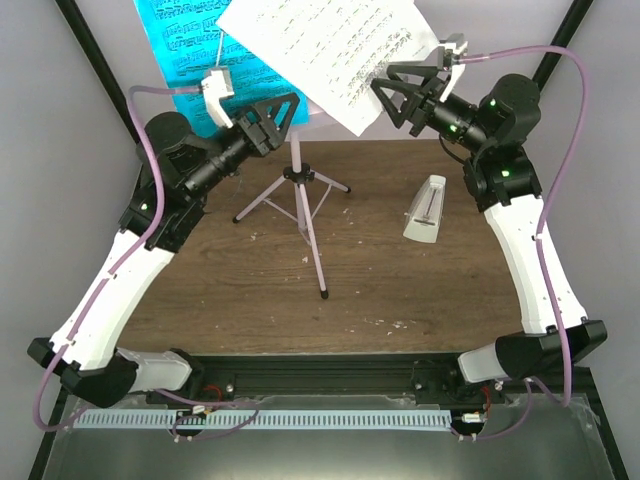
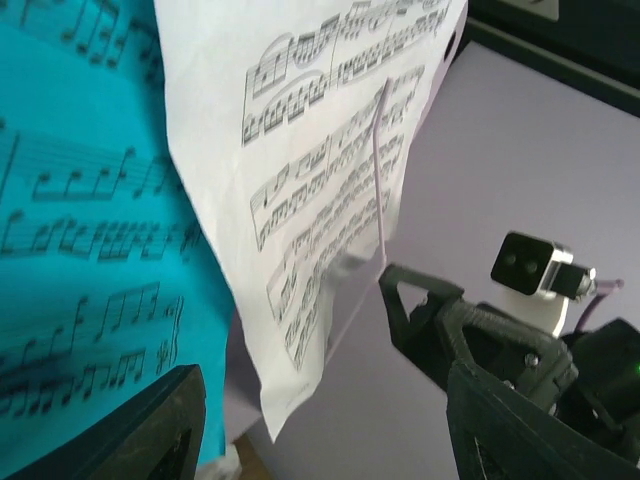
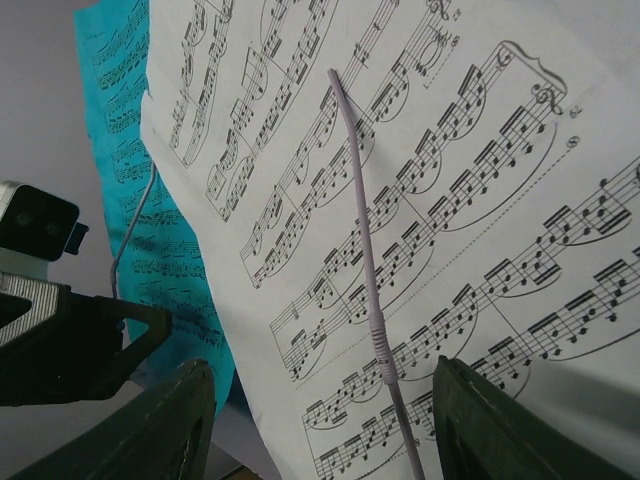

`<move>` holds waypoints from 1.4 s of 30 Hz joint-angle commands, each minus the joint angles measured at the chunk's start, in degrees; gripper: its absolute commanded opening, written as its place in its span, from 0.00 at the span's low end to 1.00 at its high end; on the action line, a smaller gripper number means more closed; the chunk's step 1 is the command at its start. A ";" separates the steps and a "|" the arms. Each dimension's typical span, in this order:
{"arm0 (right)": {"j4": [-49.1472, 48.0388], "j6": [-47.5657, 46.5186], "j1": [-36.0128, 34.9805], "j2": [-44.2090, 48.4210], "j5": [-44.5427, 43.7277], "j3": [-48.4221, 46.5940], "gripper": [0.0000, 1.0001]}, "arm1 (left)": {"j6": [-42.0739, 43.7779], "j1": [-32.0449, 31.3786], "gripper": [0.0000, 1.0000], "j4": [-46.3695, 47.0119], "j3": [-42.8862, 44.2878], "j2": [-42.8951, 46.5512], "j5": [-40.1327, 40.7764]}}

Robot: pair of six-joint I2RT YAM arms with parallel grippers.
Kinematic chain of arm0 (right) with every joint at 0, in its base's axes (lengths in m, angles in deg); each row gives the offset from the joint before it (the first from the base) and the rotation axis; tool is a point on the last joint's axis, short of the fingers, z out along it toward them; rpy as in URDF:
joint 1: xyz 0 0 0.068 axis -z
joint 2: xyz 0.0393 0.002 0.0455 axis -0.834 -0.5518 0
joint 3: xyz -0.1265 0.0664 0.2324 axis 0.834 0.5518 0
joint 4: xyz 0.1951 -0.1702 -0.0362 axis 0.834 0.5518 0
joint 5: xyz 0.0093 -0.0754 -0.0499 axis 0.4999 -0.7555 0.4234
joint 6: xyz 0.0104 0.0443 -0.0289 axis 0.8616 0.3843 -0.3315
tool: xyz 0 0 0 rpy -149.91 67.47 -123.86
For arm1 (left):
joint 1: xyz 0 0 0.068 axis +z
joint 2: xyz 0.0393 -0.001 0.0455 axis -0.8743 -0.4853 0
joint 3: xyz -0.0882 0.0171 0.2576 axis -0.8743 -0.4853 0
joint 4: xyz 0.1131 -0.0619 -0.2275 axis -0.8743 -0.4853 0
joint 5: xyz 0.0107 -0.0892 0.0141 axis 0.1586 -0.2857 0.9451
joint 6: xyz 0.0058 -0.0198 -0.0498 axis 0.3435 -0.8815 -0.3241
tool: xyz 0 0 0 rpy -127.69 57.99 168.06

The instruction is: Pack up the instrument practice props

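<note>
— On the counter (image 1: 220, 290), nearest the arm bases, the music stand (image 1: 297, 173) plants its thin tripod legs on the wood.
— And the metronome (image 1: 425, 210)?
— Small white pyramid, right of the stand's legs, well apart from them, sitting on the counter.
— Up at the stand's desk, both arms are raised!
— Left pincer (image 1: 283, 110) hovers at the desk's lower edge, just left of the stand's pole, jaws apart, clamped on nothing.
— Right pincer (image 1: 388, 100)?
— At the desk's right side, against the lower edge of the white page (image 1: 320, 50). Its wrist view shows the fingers (image 3: 150, 430) spread wide, the page facing them, and the stand's thin lilac wire (image 3: 365, 260) running down the page between them. Open, not gripping.
— Farthest back?
— The teal-covered booklet (image 1: 185, 45), leaning on the left half of the stand's desk, printed staves showing, the white page overlapping its right edge. Whether page and booklet are joined, I cannot tell.
</note>
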 commanded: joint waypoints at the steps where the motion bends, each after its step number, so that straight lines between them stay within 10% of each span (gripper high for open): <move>1: -0.95 -2.85 -2.14 -0.13 -1.85 -2.15 0.60 | -0.36 0.25 0.65 4.41 3.41 -3.28 2.75; 16: -3.20 -4.51 -5.65 -1.80 -6.54 -3.37 0.48 | 2.99 0.14 0.55 3.63 11.86 -11.91 0.53; 32: -3.92 -5.93 -5.88 -3.87 -10.67 -6.88 0.44 | 6.04 -0.31 0.09 6.83 12.44 -14.39 -1.22; 42: 2.91 -8.19 -5.82 -10.67 -11.65 -17.96 0.44 | 7.35 -0.44 0.00 7.11 11.39 -13.06 -1.17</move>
